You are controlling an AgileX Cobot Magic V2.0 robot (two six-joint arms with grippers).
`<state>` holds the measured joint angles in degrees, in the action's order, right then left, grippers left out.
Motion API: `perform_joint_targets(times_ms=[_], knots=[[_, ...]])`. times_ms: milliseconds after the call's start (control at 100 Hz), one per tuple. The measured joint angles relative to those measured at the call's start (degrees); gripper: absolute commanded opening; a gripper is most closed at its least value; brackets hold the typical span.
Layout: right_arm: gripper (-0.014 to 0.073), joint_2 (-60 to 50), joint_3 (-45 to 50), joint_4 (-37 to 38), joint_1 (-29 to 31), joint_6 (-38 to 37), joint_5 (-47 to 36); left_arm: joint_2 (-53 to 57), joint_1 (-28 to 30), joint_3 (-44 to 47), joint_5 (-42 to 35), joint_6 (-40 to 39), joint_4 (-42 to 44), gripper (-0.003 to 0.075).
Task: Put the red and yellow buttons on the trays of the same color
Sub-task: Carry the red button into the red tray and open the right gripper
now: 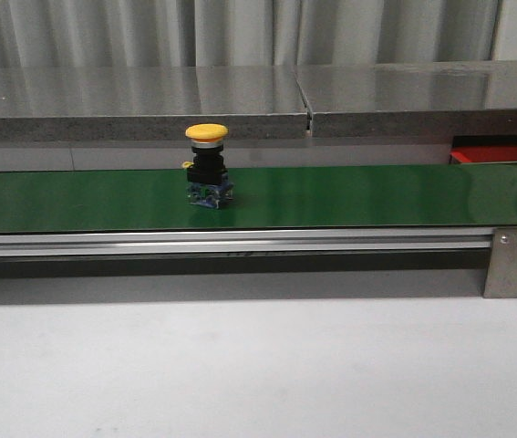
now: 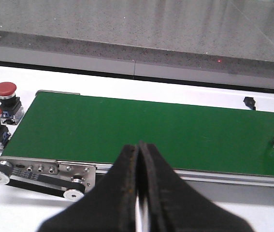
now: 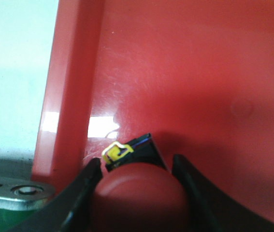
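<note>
I see the green belt (image 1: 349,196) as a smooth, slightly shiny rubber-like sheet, running on a frame of brushed grey metal (image 1: 240,243) with a bare metal bracket (image 1: 510,263) and small screws at its end. The red tray (image 3: 185,72) looks to me like glossy hard plastic with fine scratches and bright reflections, and the red button (image 3: 139,198) between my right gripper's (image 3: 137,169) matt black fingers has a smooth plastic cap. The yellow button (image 1: 207,167) has a matt plastic cap over a metal ring and dark plastic body, the table (image 1: 240,365) is matt white, and the grey ledge (image 1: 149,100) behind seems polished speckled stone
</note>
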<state>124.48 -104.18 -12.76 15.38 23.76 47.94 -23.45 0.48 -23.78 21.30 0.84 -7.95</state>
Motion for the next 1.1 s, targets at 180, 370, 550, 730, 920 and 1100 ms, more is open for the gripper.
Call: perform_joint_targets(times_ms=[180, 370, 550, 730, 920, 1100], knots=[[0.0069, 0.8, -0.1, 0.0, 0.0, 0.0, 0.0, 0.0, 0.0, 0.0, 0.0, 0.0, 0.0, -0.0019], [0.019, 2.0, -0.3, 0.0, 0.0, 0.0, 0.0, 0.0, 0.0, 0.0, 0.0, 0.0, 0.0, -0.0019], [0.0571, 2.1, -0.7, 0.0, 0.2, 0.0, 0.8, 0.0, 0.0, 0.0, 0.0, 0.0, 0.0, -0.0019], [0.0644, 2.2, -3.2, 0.0, 1.4, -0.1, 2.3, 0.0, 0.0, 0.0, 0.0, 0.0, 0.0, -0.0019], [0.0644, -0.1, -6.5, -0.1, 2.0, -0.1, 4.1, 0.0, 0.0, 0.0, 0.0, 0.0, 0.0, -0.0019], [0.0644, -4.8, -7.3, -1.1, 2.0, 0.8, 7.8, 0.0, 0.0, 0.0, 0.0, 0.0, 0.0, -0.0019]])
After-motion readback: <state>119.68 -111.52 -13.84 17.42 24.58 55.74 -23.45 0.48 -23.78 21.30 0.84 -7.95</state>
